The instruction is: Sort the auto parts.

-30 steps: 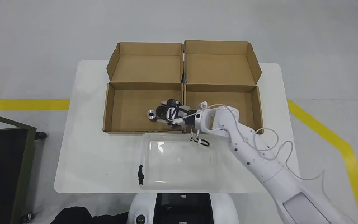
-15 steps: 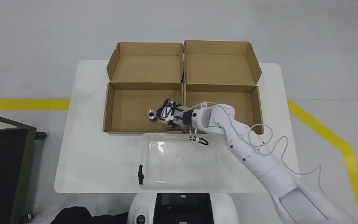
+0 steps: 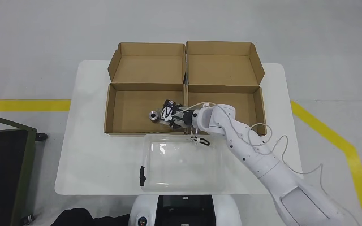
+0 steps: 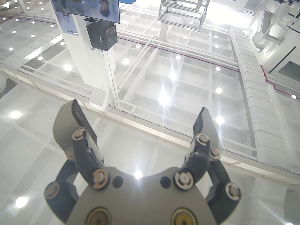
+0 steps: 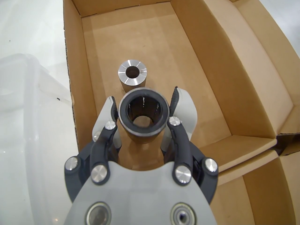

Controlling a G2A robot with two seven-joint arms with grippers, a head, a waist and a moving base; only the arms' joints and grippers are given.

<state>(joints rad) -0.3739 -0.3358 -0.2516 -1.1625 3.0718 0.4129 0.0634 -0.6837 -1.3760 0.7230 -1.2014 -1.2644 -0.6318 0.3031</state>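
Observation:
My right gripper (image 5: 143, 94) is opening around a black-rimmed hollow bushing (image 5: 143, 132), upright low inside the left cardboard box (image 5: 150, 36). Just beyond it a silver metal sleeve (image 5: 132, 84) stands on the box floor. From above, the right gripper (image 3: 171, 112) is over the right half of that left box (image 3: 127, 113), with the silver sleeve (image 3: 153, 115) to its left. My left gripper (image 4: 138, 108) points up at a ceiling, open, with nothing between its fingers.
A second open cardboard box (image 3: 249, 104) adjoins on the right. A clear plastic bin (image 3: 181, 164) sits in front of both boxes near the table's front edge. Both box lids (image 3: 186, 62) stand open at the back. Bare white table (image 3: 85, 141) lies at the left.
The right arm has shifted slightly left, farther into the left box, carrying the bushing closer to the silver sleeve.

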